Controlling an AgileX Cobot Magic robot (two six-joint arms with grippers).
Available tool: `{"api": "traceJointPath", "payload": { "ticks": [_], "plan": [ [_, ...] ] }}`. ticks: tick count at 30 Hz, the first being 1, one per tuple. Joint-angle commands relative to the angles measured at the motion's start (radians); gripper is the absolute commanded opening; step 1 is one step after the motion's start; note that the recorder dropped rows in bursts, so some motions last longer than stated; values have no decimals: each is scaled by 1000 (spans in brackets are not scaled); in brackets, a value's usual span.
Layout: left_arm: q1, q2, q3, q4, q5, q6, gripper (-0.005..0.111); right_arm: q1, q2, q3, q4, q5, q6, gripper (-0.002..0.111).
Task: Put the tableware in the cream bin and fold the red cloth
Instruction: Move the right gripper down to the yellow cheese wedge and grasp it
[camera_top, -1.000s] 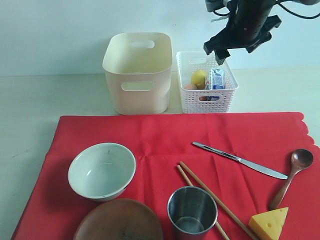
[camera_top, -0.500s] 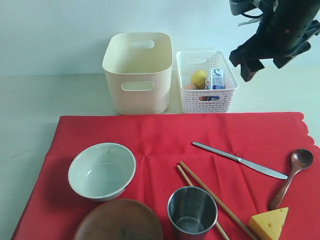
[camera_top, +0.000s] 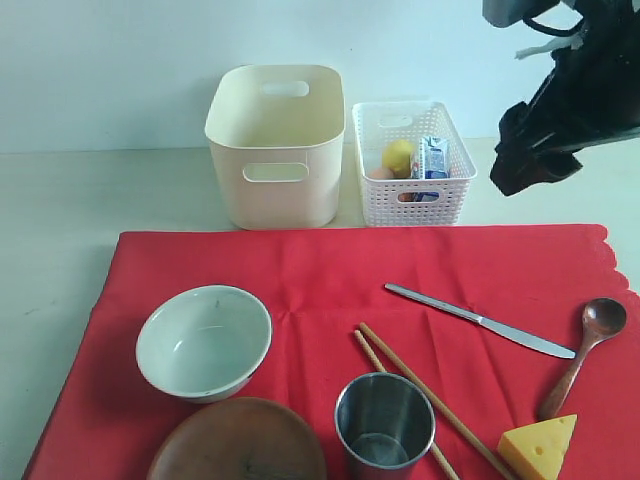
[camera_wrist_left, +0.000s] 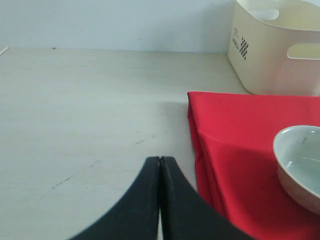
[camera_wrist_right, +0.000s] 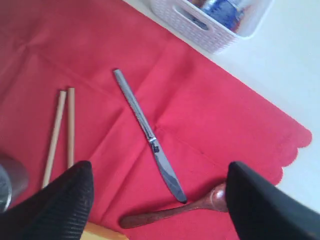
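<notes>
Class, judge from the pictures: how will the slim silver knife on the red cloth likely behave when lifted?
The silver knife looks like rigid metal, so it probably stays stiff. It lies flat on the red cloth, so pinching it may be awkward. Its shiny surface may slip.

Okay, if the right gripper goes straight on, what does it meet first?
Probably the silver knife, lying on the red cloth centred ahead of the right gripper; depth is unclear.
</notes>
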Motion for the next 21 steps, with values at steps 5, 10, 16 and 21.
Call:
{"api": "traceJointPath", "payload": {
  "ticks": [5,10,16,21],
  "plan": [
    [-5,-6,3,1,-13,-1,0,127,-88,78,45,82,-195,70],
    [-5,-6,3,1,-13,-1,0,155,-82,150,53,164,-488,70],
    [-5,-6,3,1,-13,-1,0,155,-78,238,57,175,-730,70],
    [-5,-6,3,1,-13,-1,0,155,-48,300,40,165,-848,70]
  ]
}}
